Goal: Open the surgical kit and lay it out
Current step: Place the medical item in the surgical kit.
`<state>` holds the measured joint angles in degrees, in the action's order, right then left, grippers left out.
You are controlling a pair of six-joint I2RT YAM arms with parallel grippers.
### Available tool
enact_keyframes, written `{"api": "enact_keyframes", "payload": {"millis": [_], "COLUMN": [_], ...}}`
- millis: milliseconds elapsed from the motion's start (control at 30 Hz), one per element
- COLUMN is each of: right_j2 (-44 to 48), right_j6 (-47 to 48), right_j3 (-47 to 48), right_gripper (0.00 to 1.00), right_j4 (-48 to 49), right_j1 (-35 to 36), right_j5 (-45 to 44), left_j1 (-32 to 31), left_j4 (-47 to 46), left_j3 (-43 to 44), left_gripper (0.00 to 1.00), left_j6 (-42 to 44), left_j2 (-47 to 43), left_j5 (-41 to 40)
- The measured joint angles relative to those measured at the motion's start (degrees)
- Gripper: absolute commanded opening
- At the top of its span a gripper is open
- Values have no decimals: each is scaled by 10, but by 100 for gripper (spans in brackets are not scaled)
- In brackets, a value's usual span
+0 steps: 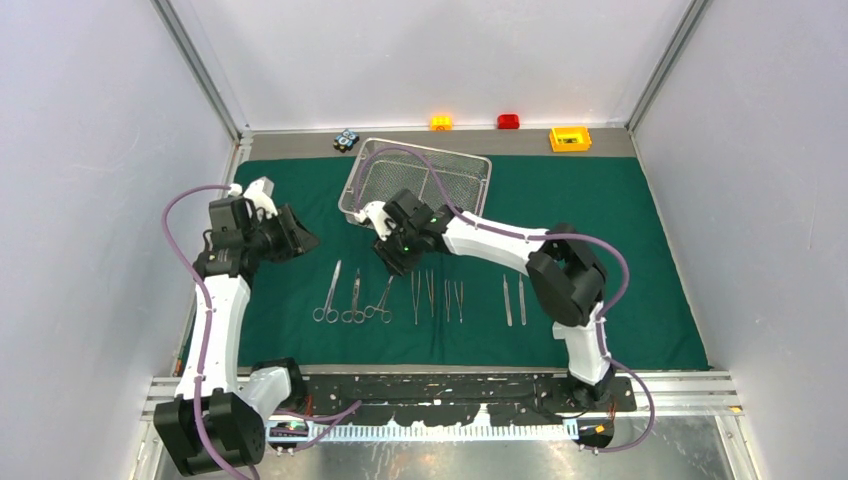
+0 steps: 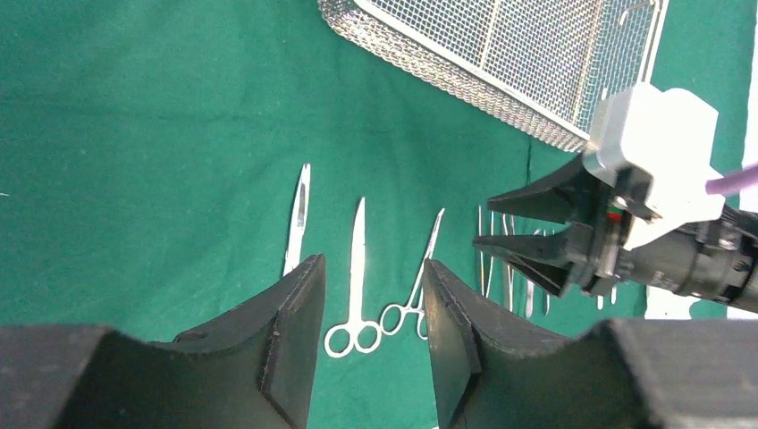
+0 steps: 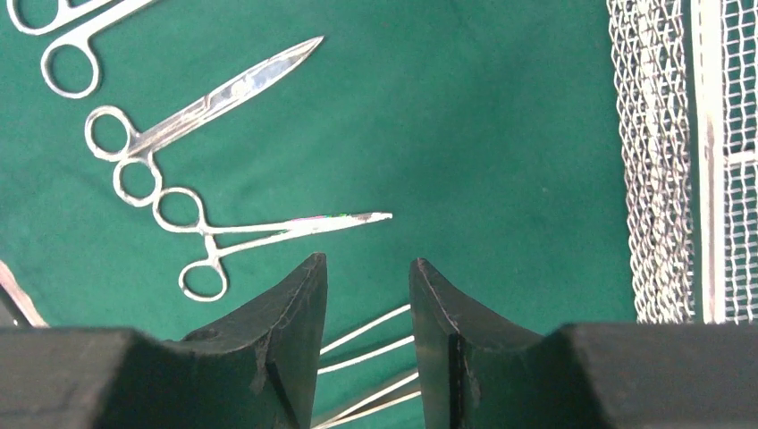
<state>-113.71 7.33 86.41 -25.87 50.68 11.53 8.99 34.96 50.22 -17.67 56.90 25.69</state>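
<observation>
The green drape (image 1: 600, 220) lay spread over the table, with the mesh tray (image 1: 470, 185) at its far edge and the forceps (image 1: 352, 298) and tweezers (image 1: 422, 295) in a row nearer me. My right gripper (image 3: 368, 264) hung spread and empty just above the tweezers, and my left gripper (image 2: 374, 268), equally spread and empty, hung left of the row; I judged that a careless descent could knock the row askew or snag the cloth. My right arm's cable (image 1: 395, 150) crossed the tray, and the yellow box (image 1: 570, 138) sat well behind.
</observation>
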Motion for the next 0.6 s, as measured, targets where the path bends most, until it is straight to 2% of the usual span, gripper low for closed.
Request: {"api": "enact_keyframes", "payload": {"millis": [267,600], "right_j2": [-67,-94], "right_j6": [-35,-49], "right_j3": [55,76], "right_gripper": [44,38], "right_j4": [-9,-27], "right_j1": [0,0], "right_j5": [4,12], "left_j1": [21,21], "left_j4": [0,0], "left_j3": [0,0], "left_gripper": [46,46], "left_j6": [-17,-20], "left_j2": [0,0], "left_j5": [24,40]}}
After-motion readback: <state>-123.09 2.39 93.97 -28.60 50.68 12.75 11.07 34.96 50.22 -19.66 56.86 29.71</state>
